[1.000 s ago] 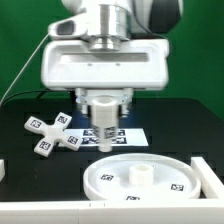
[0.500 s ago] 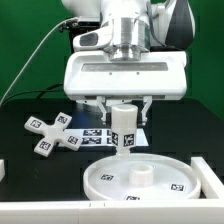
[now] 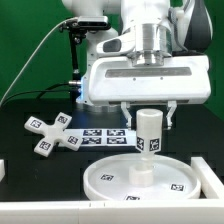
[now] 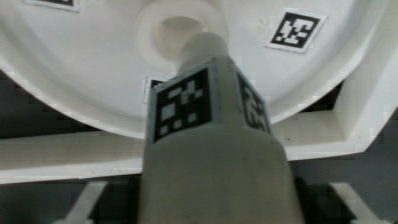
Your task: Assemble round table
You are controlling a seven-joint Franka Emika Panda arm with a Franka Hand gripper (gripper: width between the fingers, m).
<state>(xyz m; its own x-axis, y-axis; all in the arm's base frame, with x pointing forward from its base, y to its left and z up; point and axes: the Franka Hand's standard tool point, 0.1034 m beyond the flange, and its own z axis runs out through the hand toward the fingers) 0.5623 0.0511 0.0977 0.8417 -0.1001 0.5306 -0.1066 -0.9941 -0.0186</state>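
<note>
My gripper (image 3: 149, 112) is shut on the short white cylindrical leg (image 3: 150, 133) and holds it upright in the air, just above the back part of the large rimmed round disc (image 3: 105, 184). The leg's lower end hangs slightly to the exterior view's right of the disc's raised centre hub (image 3: 139, 174). The cross-shaped base (image 3: 52, 134) lies on the black table at the exterior view's left. In the wrist view the tagged leg (image 4: 214, 140) runs out from my gripper (image 4: 217, 200) toward the disc (image 4: 89, 70) and its hub (image 4: 178, 35).
The marker board (image 3: 105, 135) lies flat behind the disc. A white raised block (image 3: 212, 174) stands at the exterior view's right of the disc, and another white piece (image 3: 3, 170) sits at the left edge. A white border (image 3: 40, 214) runs along the front.
My gripper has carried the leg toward the exterior view's right, from over the marker board to over the disc. The disc and cross base have not moved.
</note>
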